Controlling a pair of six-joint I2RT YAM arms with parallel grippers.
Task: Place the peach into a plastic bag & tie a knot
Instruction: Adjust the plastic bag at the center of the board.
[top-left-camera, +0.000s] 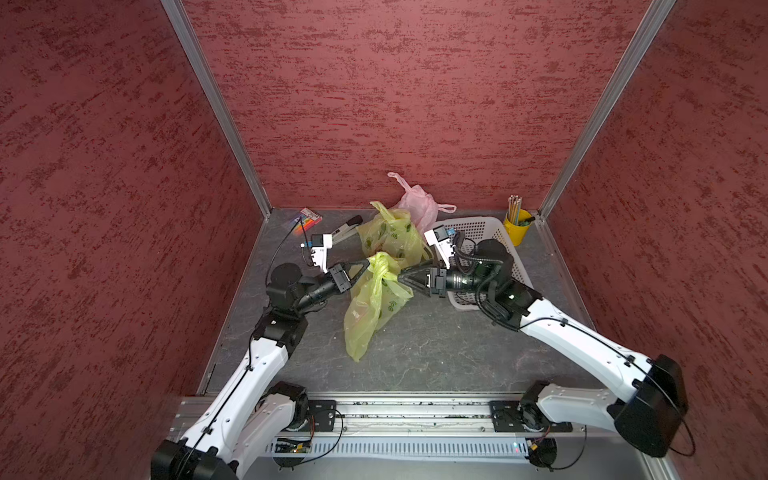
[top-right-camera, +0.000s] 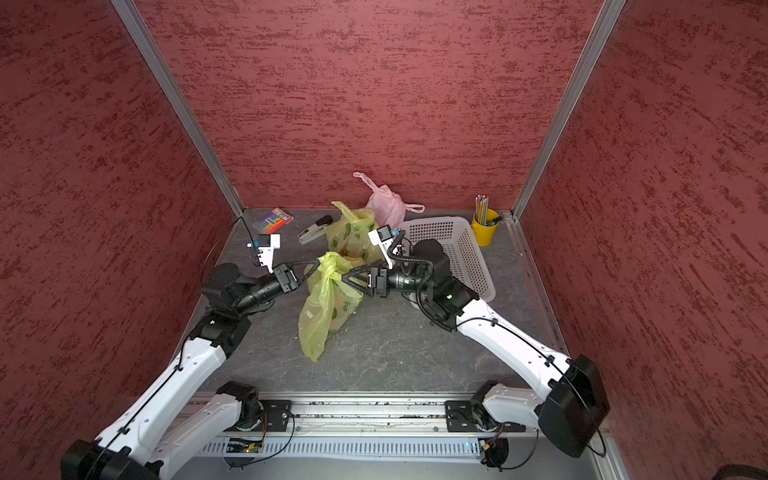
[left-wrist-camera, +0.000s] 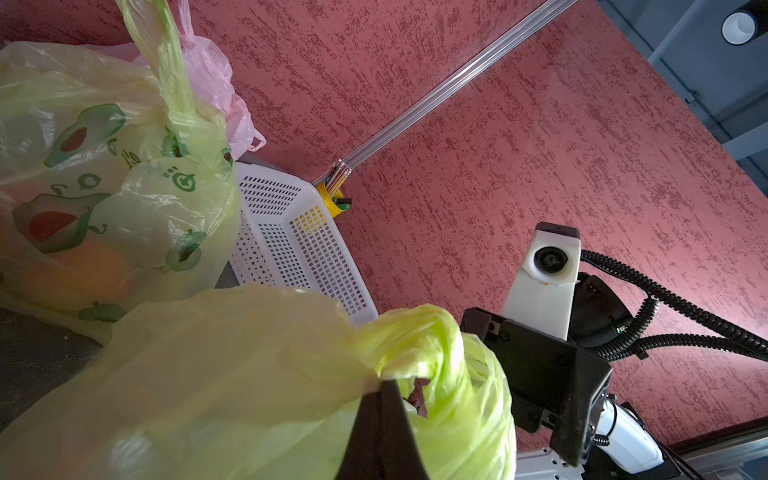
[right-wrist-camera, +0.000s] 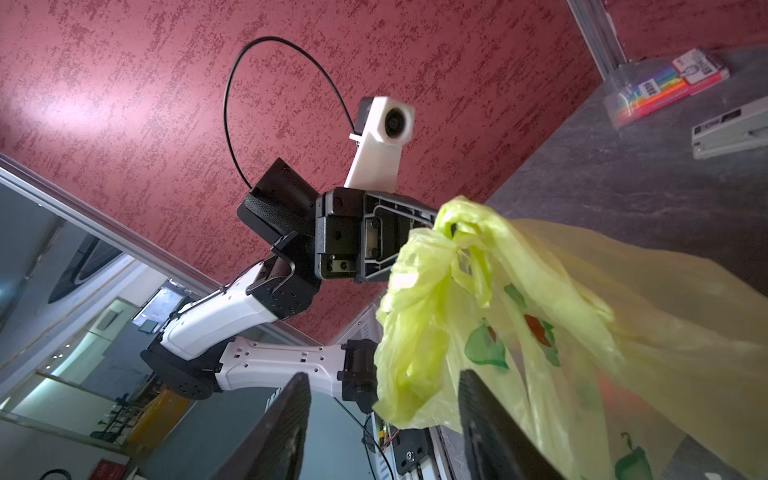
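Open run across bare table (top-left-camera: 436, 357) nearest the rail. Midway, blocked by hanging yellow bag (top-left-camera: 376, 303). Farther back, crowded: second bag (top-left-camera: 388, 237), pink bag (top-left-camera: 419, 205), basket (top-left-camera: 478, 226), pencil cup (top-left-camera: 517, 232).

Both top views: high overhead, far, tilted down toward back wall (top-left-camera: 415, 104); near-identical whole scene.
Left wrist: close behind left gripper (left-wrist-camera: 386, 386), facing right gripper (top-left-camera: 402, 276).
Right wrist: close behind right gripper, facing left gripper.
Shared: yellow bag (right-wrist-camera: 436, 311) just ahead of both.

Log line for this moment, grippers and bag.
left gripper: shut on yellow-green plastic bag, at bunched top | right gripper: open beside that bunch | bag bottom: on grey tabletop
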